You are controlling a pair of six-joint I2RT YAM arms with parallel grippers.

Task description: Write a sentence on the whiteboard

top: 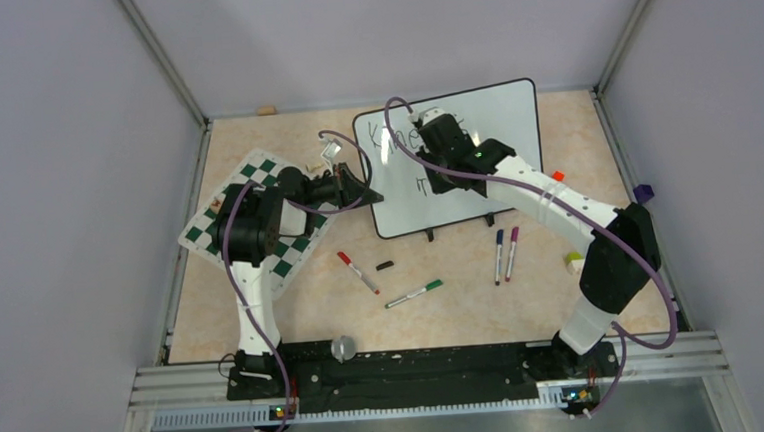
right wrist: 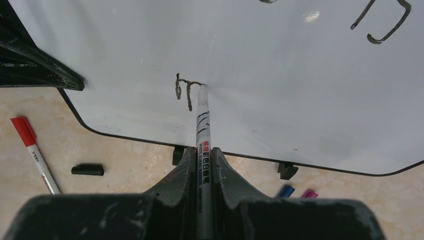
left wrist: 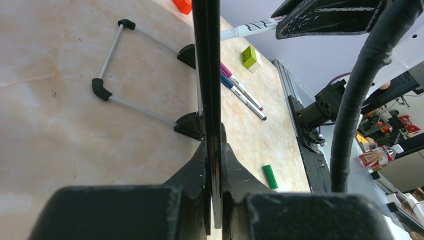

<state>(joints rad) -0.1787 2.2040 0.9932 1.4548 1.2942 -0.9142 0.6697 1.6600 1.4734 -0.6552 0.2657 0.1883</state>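
Observation:
The whiteboard (top: 493, 129) stands tilted on its two black feet at the table's back middle. My left gripper (top: 369, 195) is shut on its left edge; in the left wrist view the board's black frame (left wrist: 206, 60) runs edge-on between the closed jaws of that gripper (left wrist: 214, 150). My right gripper (top: 433, 173) is shut on a white-barrelled black marker (right wrist: 202, 130), which sits between its jaws (right wrist: 203, 155). The marker's tip touches the board (right wrist: 280, 75) at the end of a small black stroke like the start of an "m" (right wrist: 182, 87). An upper line of writing (top: 393, 135) is partly hidden by the right arm.
A green-and-white chess mat (top: 258, 224) lies left under the left arm. In front of the board lie a red marker (top: 358, 273), a black cap (top: 385, 265), a green marker (top: 413, 294), and blue (top: 501, 254) and magenta markers (top: 512, 253). Small blocks (top: 573, 261) sit at the right.

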